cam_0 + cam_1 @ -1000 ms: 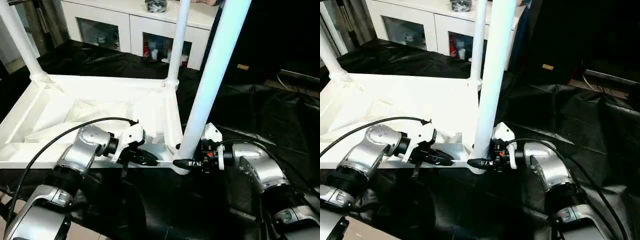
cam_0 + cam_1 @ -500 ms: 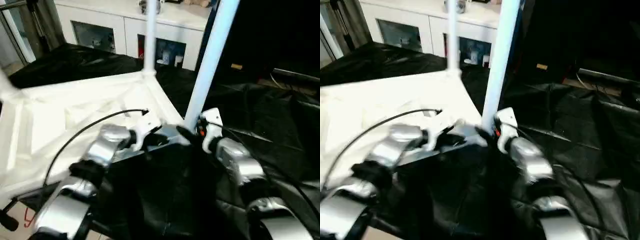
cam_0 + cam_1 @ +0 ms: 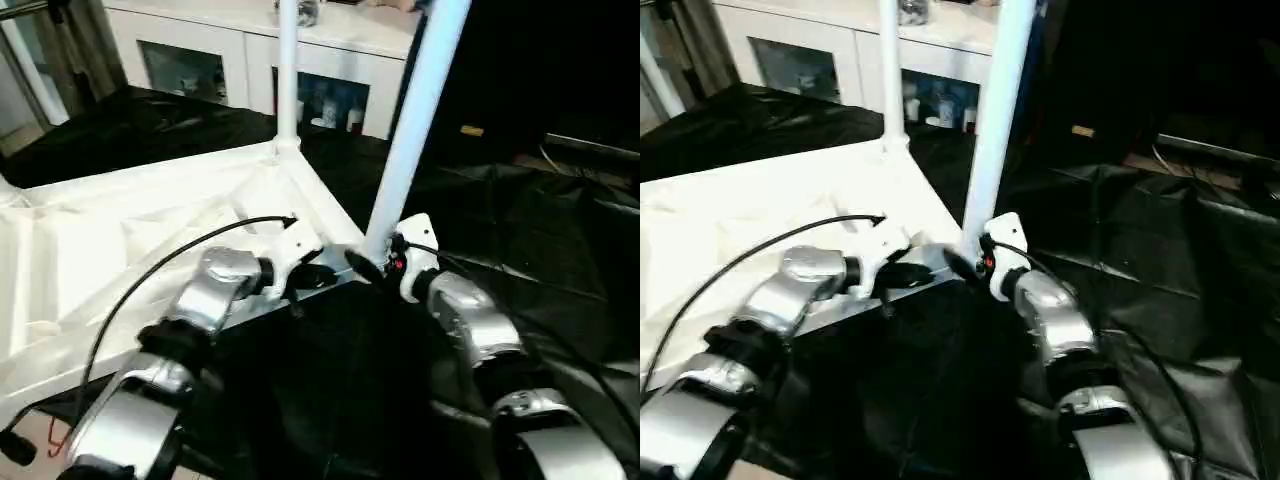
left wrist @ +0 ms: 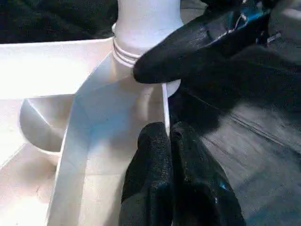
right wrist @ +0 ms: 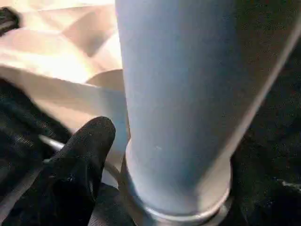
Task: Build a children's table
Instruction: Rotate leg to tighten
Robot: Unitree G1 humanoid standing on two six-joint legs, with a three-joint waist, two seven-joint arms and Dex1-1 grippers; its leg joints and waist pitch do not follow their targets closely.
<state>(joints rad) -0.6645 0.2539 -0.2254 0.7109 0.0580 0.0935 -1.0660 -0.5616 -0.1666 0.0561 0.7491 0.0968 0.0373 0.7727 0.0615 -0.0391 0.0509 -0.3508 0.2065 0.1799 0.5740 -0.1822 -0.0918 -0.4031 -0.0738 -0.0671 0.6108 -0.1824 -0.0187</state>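
Observation:
The children's table lies upside down, its white ribbed top point(image 3: 130, 215) resting on black cloth. One white tube leg point(image 3: 287, 70) stands in the far corner socket. A second leg point(image 3: 415, 120) stands in the near right corner socket point(image 4: 141, 94). My left gripper point(image 3: 325, 278) is shut on the thin rim of the top just beside that socket, fingers point(image 4: 160, 155) pressed together. My right gripper point(image 3: 372, 258) is open around the base of the near leg point(image 5: 178, 94). One finger point(image 5: 80, 160) sits beside the tube with a narrow gap.
Black cloth point(image 3: 560, 230) covers the floor around the table top, wrinkled on the right. A white cabinet point(image 3: 250, 45) with glass doors stands behind the far leg. A black cable point(image 3: 200, 240) loops over my left forearm.
The whole table has swung, and the grippers moved with it. Both grippers stay at the near corner socket. The right gripper's finger now stands slightly off the leg it pressed against.

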